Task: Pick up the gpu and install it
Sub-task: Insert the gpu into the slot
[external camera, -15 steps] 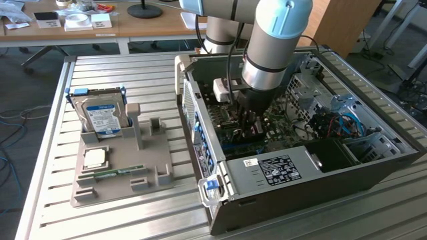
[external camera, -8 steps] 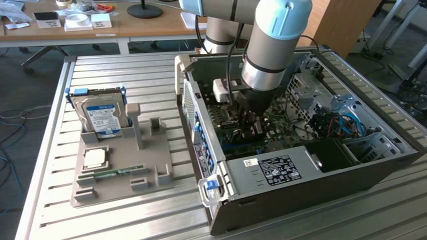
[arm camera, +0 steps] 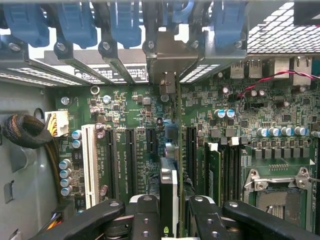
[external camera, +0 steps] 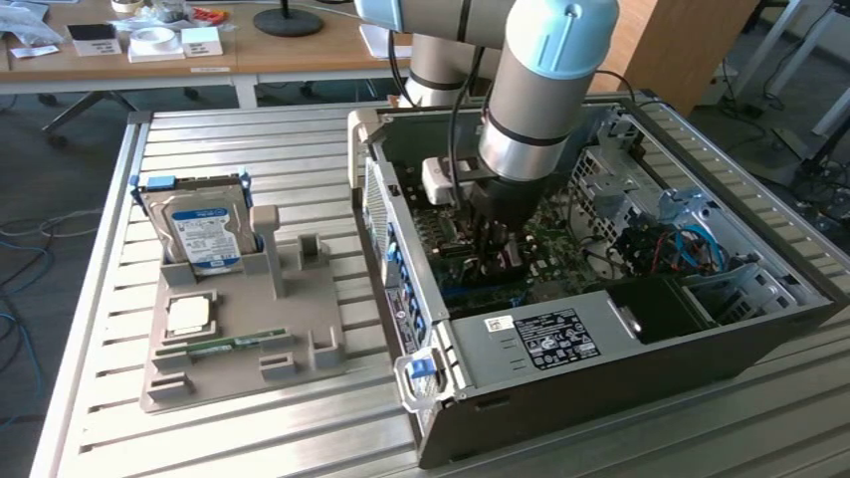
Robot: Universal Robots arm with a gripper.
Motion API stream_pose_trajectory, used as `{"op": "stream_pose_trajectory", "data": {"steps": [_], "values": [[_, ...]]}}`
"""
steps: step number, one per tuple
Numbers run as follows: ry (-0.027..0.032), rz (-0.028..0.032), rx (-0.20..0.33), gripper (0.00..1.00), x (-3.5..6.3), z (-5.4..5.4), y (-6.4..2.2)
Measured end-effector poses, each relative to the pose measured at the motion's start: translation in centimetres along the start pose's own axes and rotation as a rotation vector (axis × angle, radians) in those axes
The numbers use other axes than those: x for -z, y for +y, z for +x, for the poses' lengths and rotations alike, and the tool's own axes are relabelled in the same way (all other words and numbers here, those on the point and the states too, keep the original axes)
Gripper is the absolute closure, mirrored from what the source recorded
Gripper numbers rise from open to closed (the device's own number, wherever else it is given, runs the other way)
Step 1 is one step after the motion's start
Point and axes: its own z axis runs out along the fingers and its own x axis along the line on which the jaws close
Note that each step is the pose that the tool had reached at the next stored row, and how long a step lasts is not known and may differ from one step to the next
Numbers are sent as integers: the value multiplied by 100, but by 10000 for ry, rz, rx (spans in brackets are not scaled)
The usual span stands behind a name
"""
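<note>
The gpu [arm camera: 169, 192] is held on edge in the claw [arm camera: 169, 220], which is closed on it (mostly shut). The card is held low inside the open computer case [external camera: 743, 329], just above the green board [arm camera: 135, 115].
</note>
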Motion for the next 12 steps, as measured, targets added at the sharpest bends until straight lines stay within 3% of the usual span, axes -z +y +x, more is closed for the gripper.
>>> {"op": "stream_pose_trajectory", "data": {"steps": [12], "values": [[-4, -4, -5, 73, -1, 0, 5]]}}
